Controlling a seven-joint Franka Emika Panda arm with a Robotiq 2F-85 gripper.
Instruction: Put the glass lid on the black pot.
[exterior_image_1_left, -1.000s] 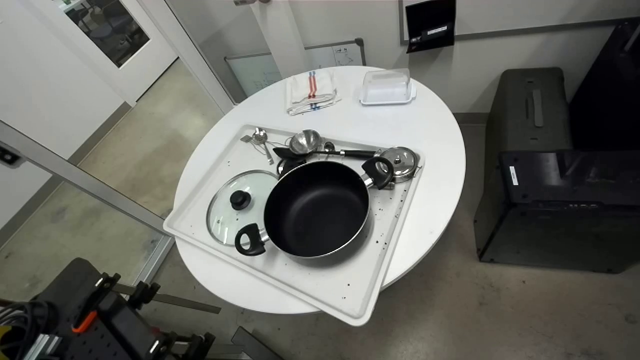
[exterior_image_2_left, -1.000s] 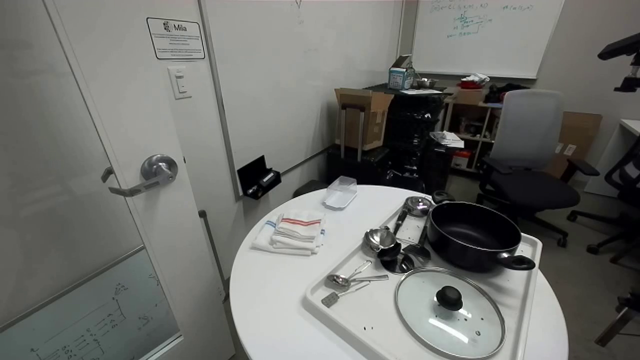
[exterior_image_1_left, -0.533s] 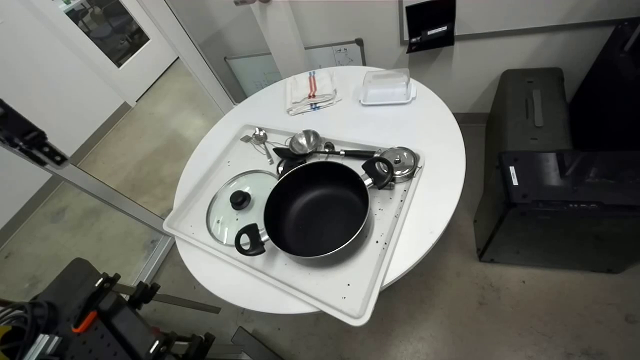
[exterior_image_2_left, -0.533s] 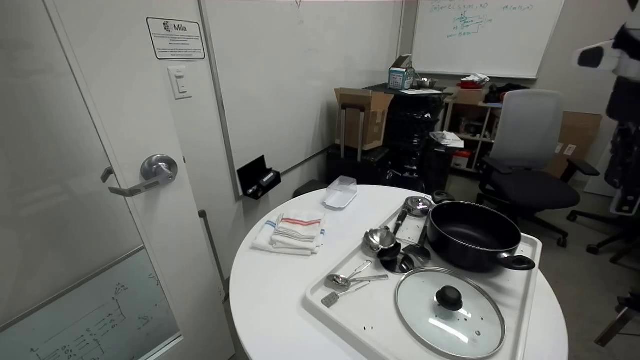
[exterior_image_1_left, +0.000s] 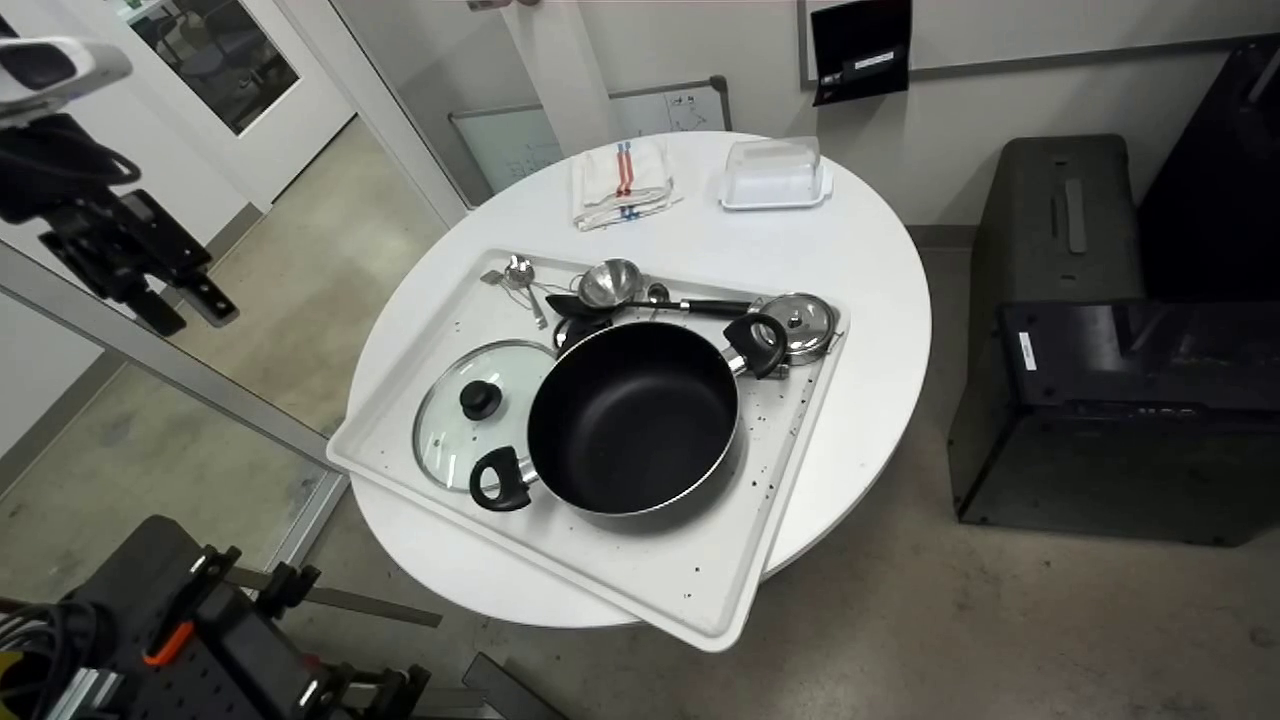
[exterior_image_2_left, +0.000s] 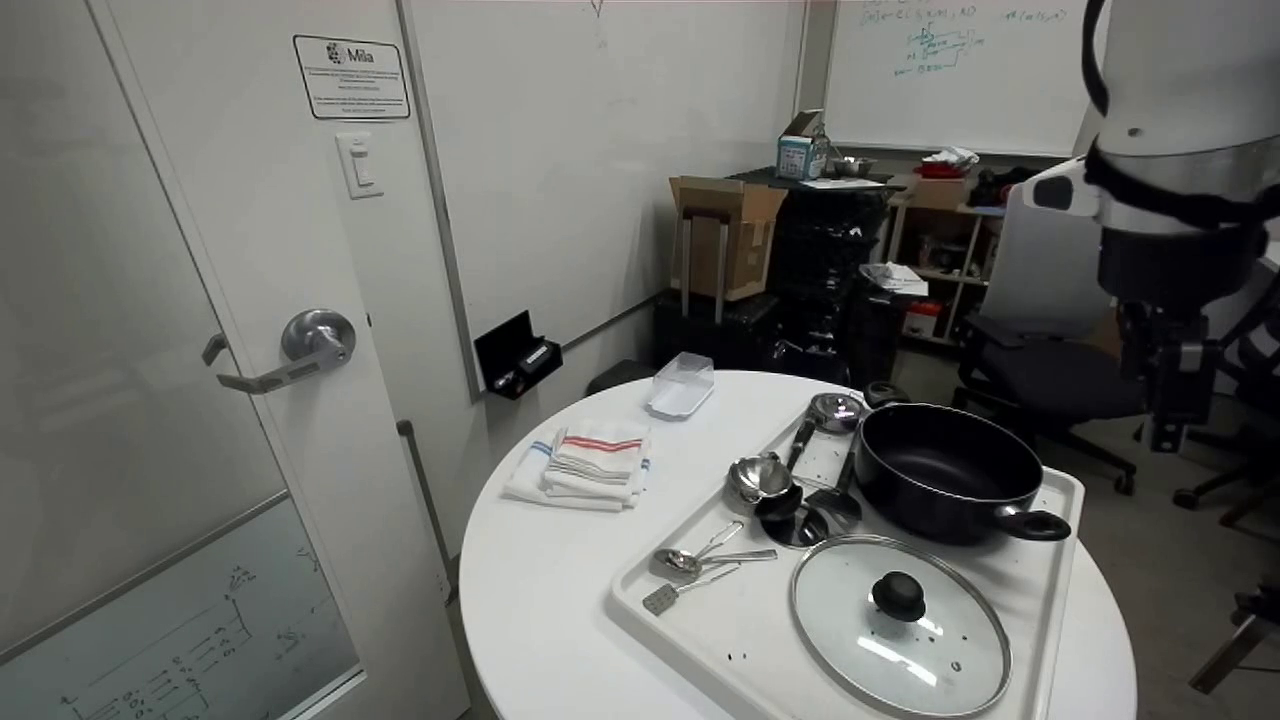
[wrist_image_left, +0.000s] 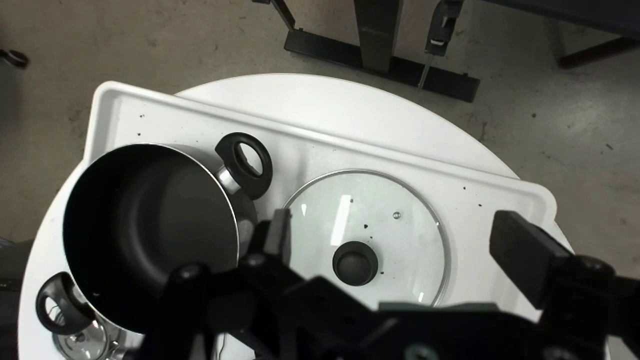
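Observation:
The glass lid (exterior_image_1_left: 480, 400) lies flat on the white tray (exterior_image_1_left: 690, 560), its black knob up. It also shows in an exterior view (exterior_image_2_left: 900, 640) and in the wrist view (wrist_image_left: 365, 235). The black pot (exterior_image_1_left: 633, 420) stands upright and uncovered beside the lid, also in an exterior view (exterior_image_2_left: 950, 465) and in the wrist view (wrist_image_left: 160, 225). My gripper (wrist_image_left: 395, 237) is open and empty, fingers wide apart. In an exterior view the gripper (exterior_image_1_left: 192, 312) hangs in the air off the table's edge, apart from the lid. It also shows in an exterior view (exterior_image_2_left: 1167, 435).
Metal and black utensils lie on the tray behind the pot, with a ladle bowl (exterior_image_1_left: 610, 283) and a round metal piece (exterior_image_1_left: 800, 325). Small spoons (exterior_image_2_left: 680, 562) lie near the tray's corner. Folded towels (exterior_image_1_left: 625, 185) and a clear-topped butter dish (exterior_image_1_left: 772, 175) stand on the round table.
My arm and gripper have come in from the edge of both exterior views, down and closer to the table. The lid and pot have not moved.

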